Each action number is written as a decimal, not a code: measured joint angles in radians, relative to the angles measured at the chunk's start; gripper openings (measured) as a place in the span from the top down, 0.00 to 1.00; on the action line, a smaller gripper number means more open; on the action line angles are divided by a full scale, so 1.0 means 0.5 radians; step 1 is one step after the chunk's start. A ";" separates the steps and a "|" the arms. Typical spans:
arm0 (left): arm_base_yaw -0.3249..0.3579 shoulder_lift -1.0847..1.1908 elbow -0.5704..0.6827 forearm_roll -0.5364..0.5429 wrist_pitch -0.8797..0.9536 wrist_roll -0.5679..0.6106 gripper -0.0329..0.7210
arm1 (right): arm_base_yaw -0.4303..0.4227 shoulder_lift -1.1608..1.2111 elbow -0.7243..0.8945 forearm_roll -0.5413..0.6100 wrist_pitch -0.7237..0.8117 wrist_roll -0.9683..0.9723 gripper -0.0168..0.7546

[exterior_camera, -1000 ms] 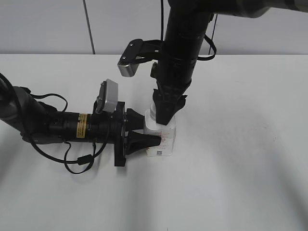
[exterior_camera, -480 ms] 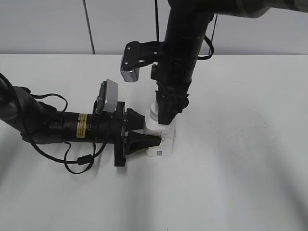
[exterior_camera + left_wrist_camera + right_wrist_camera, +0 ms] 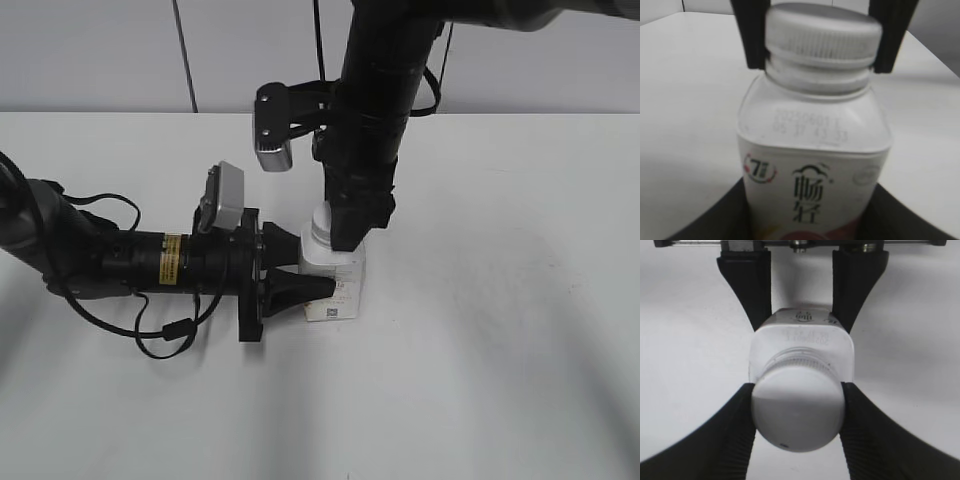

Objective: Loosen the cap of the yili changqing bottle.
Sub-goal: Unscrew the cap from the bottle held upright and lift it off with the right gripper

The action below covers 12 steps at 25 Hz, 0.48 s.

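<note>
Bottle (image 3: pixel 335 285) clamped low by my left gripper (image 3: pixel 318 290), right gripper (image 3: pixel 797 410) apparently pinching the cap (image 3: pixel 797 415): I'd twist squarely, without tipping

Matt white plastic bottle (image 3: pixel 812 165), ribbed cap (image 3: pixel 822 35).

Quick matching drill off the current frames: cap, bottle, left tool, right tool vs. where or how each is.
Things:
1. cap
2. yili changqing bottle
3. left tool
4. right tool

States:
A. comes in from the side, shut on the bottle's body
B. stands upright on the white table
C. comes down from above, shut on the cap
D. sits on the bottle's neck

Pairs: 1-D, 2-B, 3-A, 4-C
</note>
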 joint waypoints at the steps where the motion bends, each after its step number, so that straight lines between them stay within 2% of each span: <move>1: 0.000 0.000 -0.002 -0.008 -0.005 0.000 0.52 | 0.000 0.000 -0.005 -0.002 0.000 -0.010 0.46; 12: 0.005 0.000 -0.002 -0.010 0.012 -0.001 0.52 | 0.000 -0.018 -0.071 -0.018 0.001 -0.270 0.47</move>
